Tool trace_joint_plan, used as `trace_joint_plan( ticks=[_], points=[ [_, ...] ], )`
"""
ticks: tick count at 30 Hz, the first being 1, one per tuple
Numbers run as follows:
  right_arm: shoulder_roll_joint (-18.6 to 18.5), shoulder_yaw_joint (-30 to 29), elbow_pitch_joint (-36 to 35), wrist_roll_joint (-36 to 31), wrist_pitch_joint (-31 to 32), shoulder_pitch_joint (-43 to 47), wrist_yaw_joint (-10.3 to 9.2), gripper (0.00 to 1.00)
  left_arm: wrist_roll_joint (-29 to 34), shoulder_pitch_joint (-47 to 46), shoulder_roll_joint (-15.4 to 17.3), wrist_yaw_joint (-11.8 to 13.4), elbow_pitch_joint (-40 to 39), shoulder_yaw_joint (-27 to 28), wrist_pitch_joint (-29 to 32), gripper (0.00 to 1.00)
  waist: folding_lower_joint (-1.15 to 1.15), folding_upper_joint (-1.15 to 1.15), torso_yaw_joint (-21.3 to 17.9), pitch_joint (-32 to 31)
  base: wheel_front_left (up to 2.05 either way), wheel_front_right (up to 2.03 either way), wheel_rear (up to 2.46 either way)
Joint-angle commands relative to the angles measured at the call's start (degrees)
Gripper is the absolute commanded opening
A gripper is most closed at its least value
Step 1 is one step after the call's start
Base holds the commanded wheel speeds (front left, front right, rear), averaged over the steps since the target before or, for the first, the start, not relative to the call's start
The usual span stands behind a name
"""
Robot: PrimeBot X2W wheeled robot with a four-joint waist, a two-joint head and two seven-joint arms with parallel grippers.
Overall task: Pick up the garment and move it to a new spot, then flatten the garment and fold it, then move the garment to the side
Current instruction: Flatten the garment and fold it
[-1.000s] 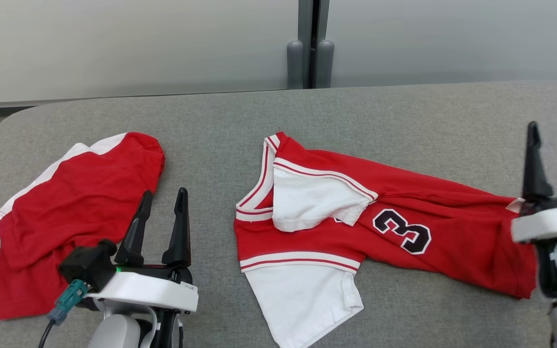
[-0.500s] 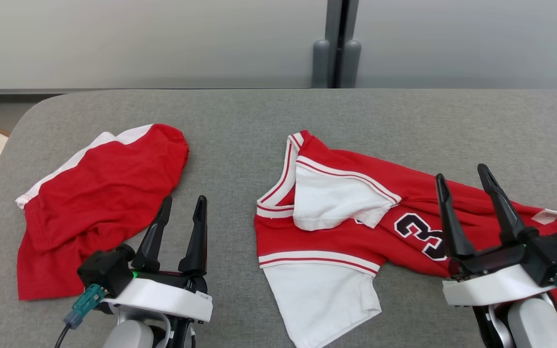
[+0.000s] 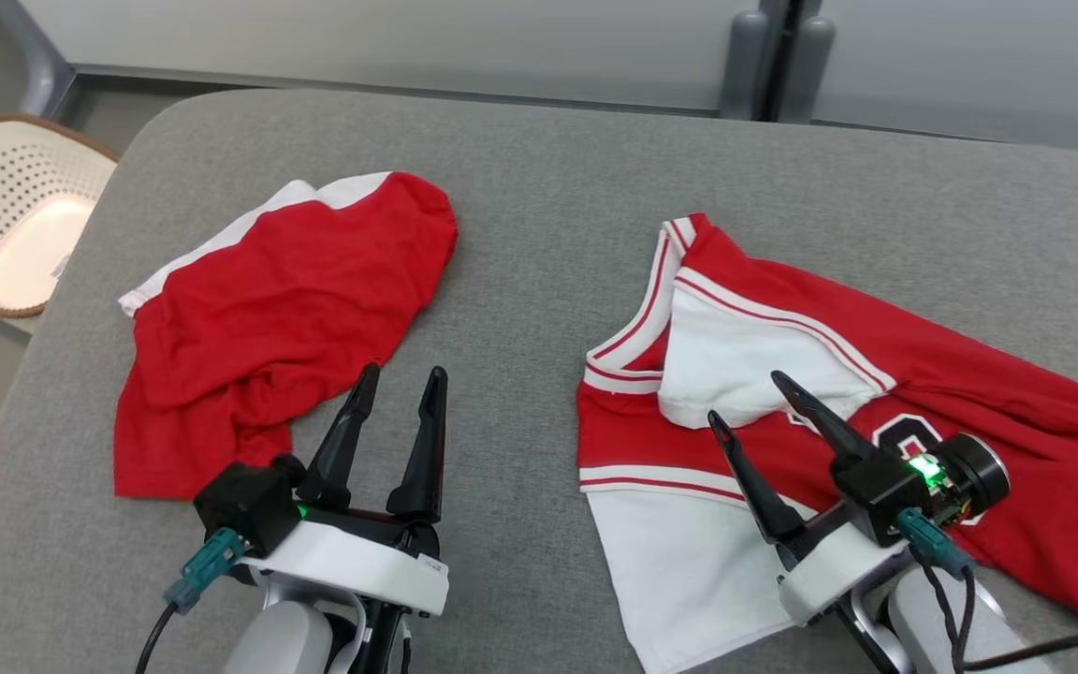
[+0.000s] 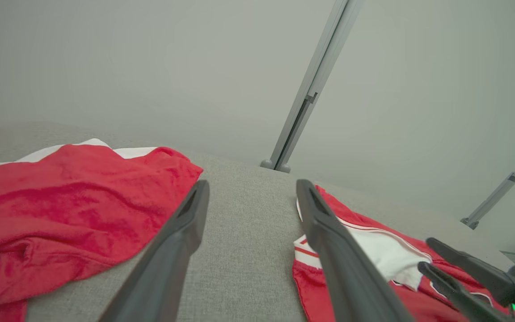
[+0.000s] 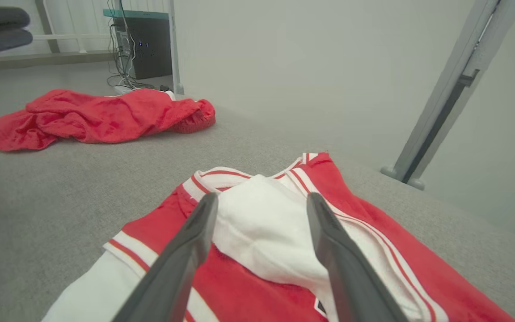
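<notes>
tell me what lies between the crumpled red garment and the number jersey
Between the red garment and the jersey: mostly bare grey fabric surface, clearest in the head view. At the gap's near end the left gripper hovers, fingers open.

Grey fabric-covered surface [image 3: 539, 159], far-left corner rounded. Two items lie directly on it, well apart, with grey fabric between them. Left side: red garment [image 3: 286, 300] with a white edge, rumpled. Right side: red-and-white jersey [image 3: 969, 393], roughly spread out, white sleeve folded over the chest, dark number partly visible.
</notes>
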Motion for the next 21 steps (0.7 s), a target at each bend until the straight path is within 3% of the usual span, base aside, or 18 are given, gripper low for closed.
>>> trace_joint_plan(
  ticks=[1, 12, 13, 14, 21],
  points=[
    [0.01, 0.36, 1.22, 0.07, 0.01, -1.30, -0.02, 1.00, -0.50, -1.12, 0.22, 0.20, 0.03, -0.23, -0.01, 1.00, 0.00, 0.00, 2.38, 1.80, 0.00, 0.00, 0.00],
    [0.34, 0.97, 12.18, -2.18, -0.03, -6.14, -0.02, 1.00, -1.46, -1.68, 0.20, 0.74, 0.35, -1.35, -0.01, 1.00, 0.00, 0.00, 7.08, 4.25, 0.00, 0.00, 0.00],
    [0.57, 0.34, 12.81, -2.39, -0.02, -6.29, -0.02, 0.37, -1.43, -1.56, 0.19, 0.79, 0.39, -1.31, -0.01, 1.00, 0.00, 0.00, 7.12, 4.21, 0.00, 0.00, 0.00],
    [0.81, 0.00, 13.22, -2.71, -0.02, -6.30, -0.02, 0.00, -1.42, -1.42, 0.20, 0.86, 0.45, -1.25, -0.01, 1.00, 0.00, 0.00, 7.12, 4.10, 0.00, 0.00, 0.00],
    [1.85, -1.74, 12.53, -2.32, -0.07, -4.82, -0.02, 0.00, -0.69, -0.29, 0.21, 0.76, 1.21, -1.07, -0.01, 1.00, 0.00, 0.00, 5.48, 1.91, 0.00, 0.00, 0.00]
  ],
)
